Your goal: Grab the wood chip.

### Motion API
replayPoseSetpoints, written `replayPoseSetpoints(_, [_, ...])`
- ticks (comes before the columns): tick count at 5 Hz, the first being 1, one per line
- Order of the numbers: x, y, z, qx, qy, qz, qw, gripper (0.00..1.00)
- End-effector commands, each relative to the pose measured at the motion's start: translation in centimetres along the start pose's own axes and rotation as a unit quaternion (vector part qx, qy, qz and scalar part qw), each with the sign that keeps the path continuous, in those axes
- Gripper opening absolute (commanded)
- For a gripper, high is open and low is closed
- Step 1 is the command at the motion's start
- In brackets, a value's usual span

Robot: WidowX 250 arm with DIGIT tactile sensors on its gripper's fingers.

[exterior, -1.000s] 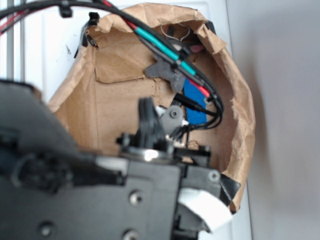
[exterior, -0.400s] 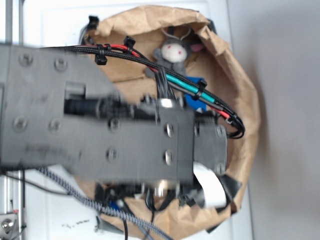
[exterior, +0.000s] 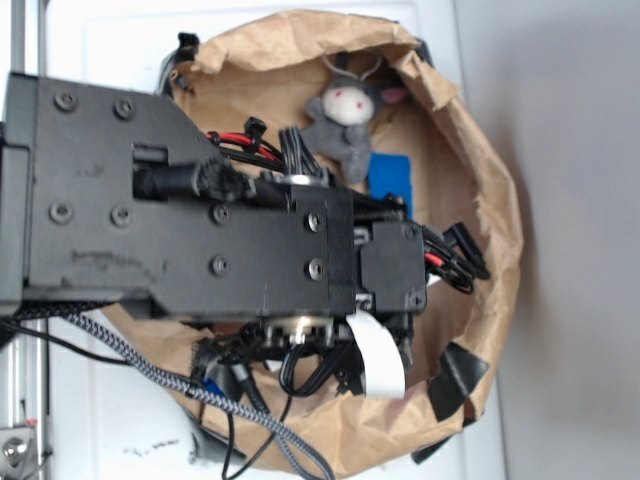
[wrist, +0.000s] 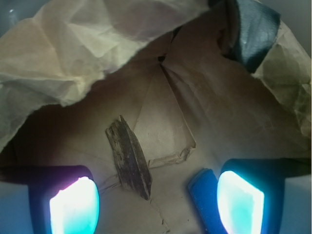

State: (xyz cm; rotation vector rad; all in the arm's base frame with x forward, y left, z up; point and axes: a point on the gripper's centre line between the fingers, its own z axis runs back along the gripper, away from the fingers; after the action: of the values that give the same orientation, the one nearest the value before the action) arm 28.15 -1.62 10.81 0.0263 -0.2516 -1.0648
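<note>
The wood chip (wrist: 129,158), a dark brown rough sliver, lies flat on the brown paper floor of the open paper bag. In the wrist view it sits just ahead of my gripper (wrist: 156,204), nearer the left finger (wrist: 73,204) than the right one (wrist: 241,202). The jaws stand wide apart with nothing between them, so the gripper is open. In the exterior view the black arm (exterior: 230,230) covers the chip and the gripper.
A blue sponge (wrist: 204,195) lies by the right finger and also shows beside the arm (exterior: 390,180). A grey donkey toy (exterior: 345,115) rests against the far wall. Crumpled paper walls (wrist: 73,48) rise all round the bag (exterior: 490,230).
The arm has swung over the middle of the bag and its cables have moved off the donkey toy, which now shows in full.
</note>
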Motion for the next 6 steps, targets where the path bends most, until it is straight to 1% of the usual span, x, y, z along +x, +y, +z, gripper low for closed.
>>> replayPoseSetpoints(1, [0.9,-0.9,-2.8,-0.013,0.027,-0.046,0.998,1.0])
replayPoseSetpoints(2, [0.8,-0.6,-4.6,-0.027,0.048,-0.046,0.997,1.0])
replayPoseSetpoints(3, [1.1,-1.0,-5.8,-0.038,0.036,-0.063,0.997,1.0])
replayPoseSetpoints(4, [2.1,-2.7,-6.3,-0.071,0.002,-0.097,0.993,1.0])
replayPoseSetpoints(5, [3.0,-4.3,-6.3,-0.098,-0.017,-0.121,0.988,1.0])
replayPoseSetpoints(6, [3.1,-4.7,-6.4,-0.099,-0.017,-0.124,0.987,1.0])
